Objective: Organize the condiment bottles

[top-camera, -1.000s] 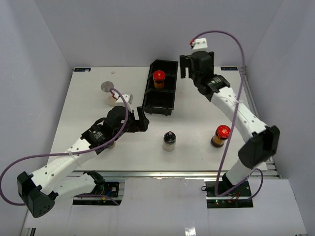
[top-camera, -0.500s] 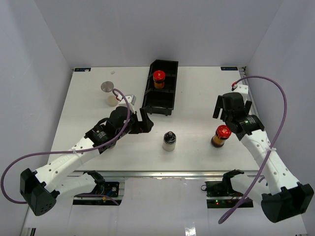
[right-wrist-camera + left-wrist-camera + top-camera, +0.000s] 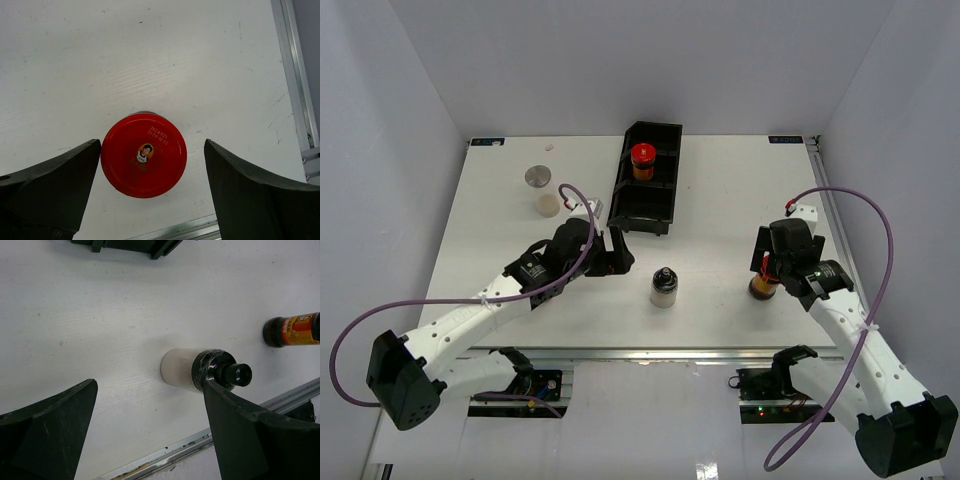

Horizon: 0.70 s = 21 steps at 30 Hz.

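Observation:
A pale bottle with a dark cap [image 3: 663, 287] stands at the front centre. My left gripper [image 3: 619, 254] is open just left of it; in the left wrist view [image 3: 150, 435] the bottle [image 3: 197, 371] lies beyond the right finger [image 3: 250, 430], not between the jaws. An amber bottle with a red cap [image 3: 765, 285] stands at the front right. My right gripper [image 3: 767, 266] is open directly above it; its jaws straddle the red cap [image 3: 144, 154] in the right wrist view [image 3: 152, 185]. Another red-capped bottle [image 3: 642, 160] sits in the black tray [image 3: 660, 205]. A cream bottle with a grey lid [image 3: 536, 177] stands back left.
The tray's near end [image 3: 125, 245] lies just beyond my left gripper. The table's metal side rail [image 3: 295, 100] runs close to the right of the amber bottle. White enclosure walls stand on three sides.
My right arm has swung from the tray at the back down to the front right and now sits over the amber bottle. My left gripper has crept right toward the pale bottle.

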### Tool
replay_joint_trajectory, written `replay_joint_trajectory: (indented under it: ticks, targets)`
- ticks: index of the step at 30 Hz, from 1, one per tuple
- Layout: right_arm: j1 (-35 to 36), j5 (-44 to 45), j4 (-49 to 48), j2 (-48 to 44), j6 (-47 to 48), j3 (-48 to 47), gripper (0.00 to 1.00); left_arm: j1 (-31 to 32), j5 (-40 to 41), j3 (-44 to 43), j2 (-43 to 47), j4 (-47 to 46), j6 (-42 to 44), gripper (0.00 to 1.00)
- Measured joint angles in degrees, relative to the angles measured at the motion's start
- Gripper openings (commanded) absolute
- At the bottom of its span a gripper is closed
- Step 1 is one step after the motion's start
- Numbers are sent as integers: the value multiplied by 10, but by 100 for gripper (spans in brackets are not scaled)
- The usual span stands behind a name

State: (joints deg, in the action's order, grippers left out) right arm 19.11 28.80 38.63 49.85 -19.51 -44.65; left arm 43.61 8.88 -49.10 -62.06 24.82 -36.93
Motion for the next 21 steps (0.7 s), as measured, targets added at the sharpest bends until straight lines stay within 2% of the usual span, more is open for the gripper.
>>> replay_joint_trajectory:
  ticks: [14,21]
  targets:
    - [0,-26,-22,3,2,32,93,0,-1,5,-4,-4,0,98]
    - [0,-31,-31,16,4,36,100,0,-1,5,3,3,0,98]
